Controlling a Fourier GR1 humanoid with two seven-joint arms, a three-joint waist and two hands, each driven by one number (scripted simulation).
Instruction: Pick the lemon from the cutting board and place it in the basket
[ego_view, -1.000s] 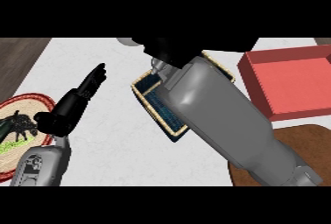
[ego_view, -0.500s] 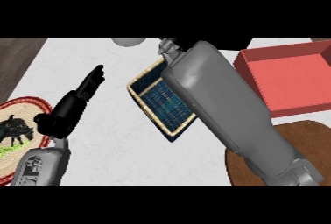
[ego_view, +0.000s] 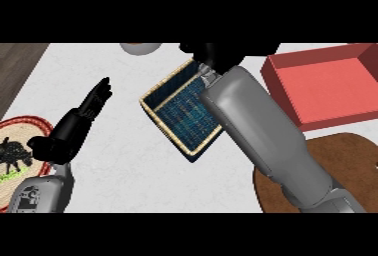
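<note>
The right forearm (ego_view: 258, 130) crosses the blue-lined basket (ego_view: 177, 117) on the pale desk (ego_view: 125, 150), and the right hand (ego_view: 221, 51) sits at the basket's far edge, a dark mass; whether it is clenched or grasping anything cannot be told. The lemon is not visible. The left hand (ego_view: 70, 130) rests released, fingers straight, left of the basket, with a red box (ego_view: 325, 85) at right and the brown board (ego_view: 332, 150) beneath the right forearm.
</note>
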